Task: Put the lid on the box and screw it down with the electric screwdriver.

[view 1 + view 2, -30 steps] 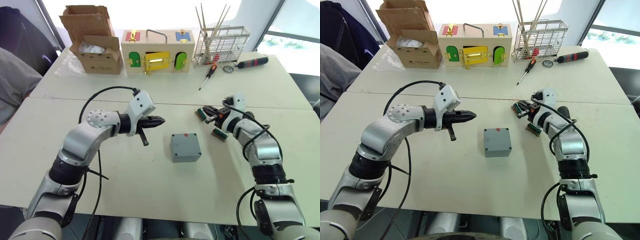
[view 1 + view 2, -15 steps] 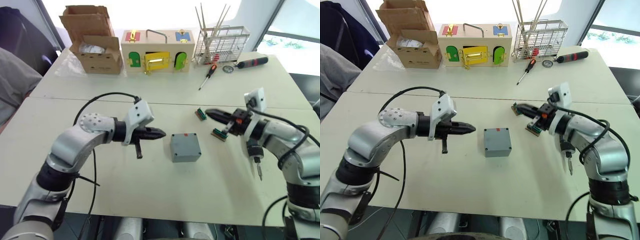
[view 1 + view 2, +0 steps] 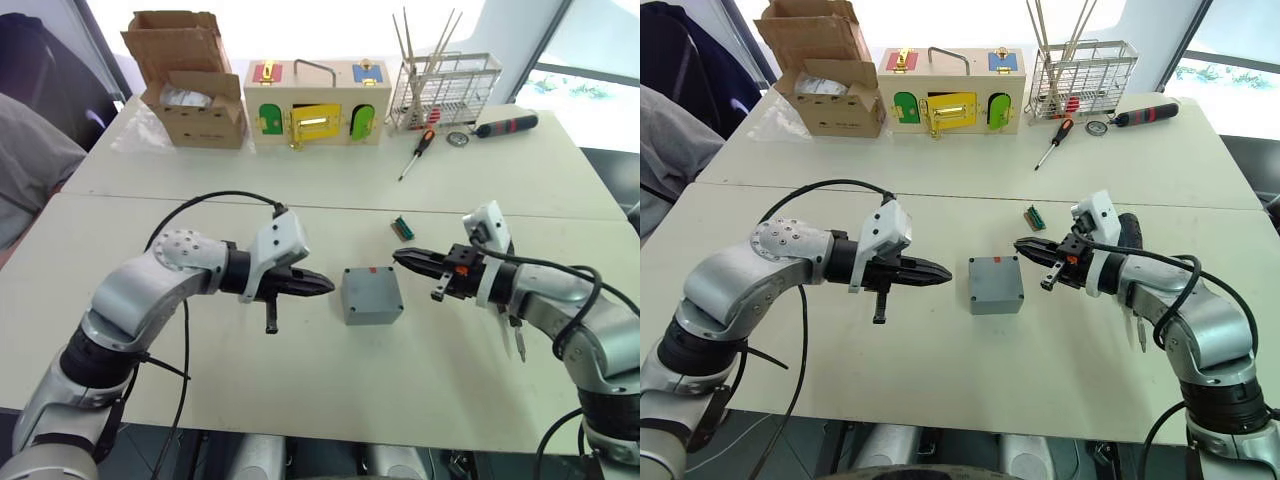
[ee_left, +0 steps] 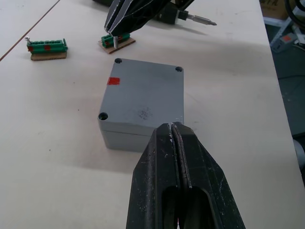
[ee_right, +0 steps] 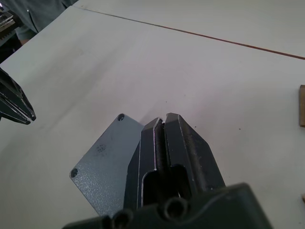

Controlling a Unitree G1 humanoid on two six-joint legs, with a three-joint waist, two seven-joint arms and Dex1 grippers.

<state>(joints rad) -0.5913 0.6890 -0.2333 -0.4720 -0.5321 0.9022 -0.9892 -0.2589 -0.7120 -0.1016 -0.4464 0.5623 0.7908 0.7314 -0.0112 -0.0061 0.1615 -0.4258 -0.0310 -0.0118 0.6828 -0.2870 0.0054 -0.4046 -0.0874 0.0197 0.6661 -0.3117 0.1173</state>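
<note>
The left tool (image 3: pixel 322 286) and right tool (image 3: pixel 402 258), both with fingers pressed together, the left empty and the right holding a small screw, point inward at the box (image 3: pixel 371 294) lying between them. Its lid (image 4: pixel 143 99) already sits on top; the right tip looks marginally nearer.

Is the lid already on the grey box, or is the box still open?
On. The lid sits flush on the box, corners lined up, with a seam around the sides. Whether the corner holes hold screws cannot be told.

box (image 3: pixel 371 294): bare table (image 3: pixel 300 390) around | green terminal blocks (image 3: pixel 401 227) behind-right
</note>
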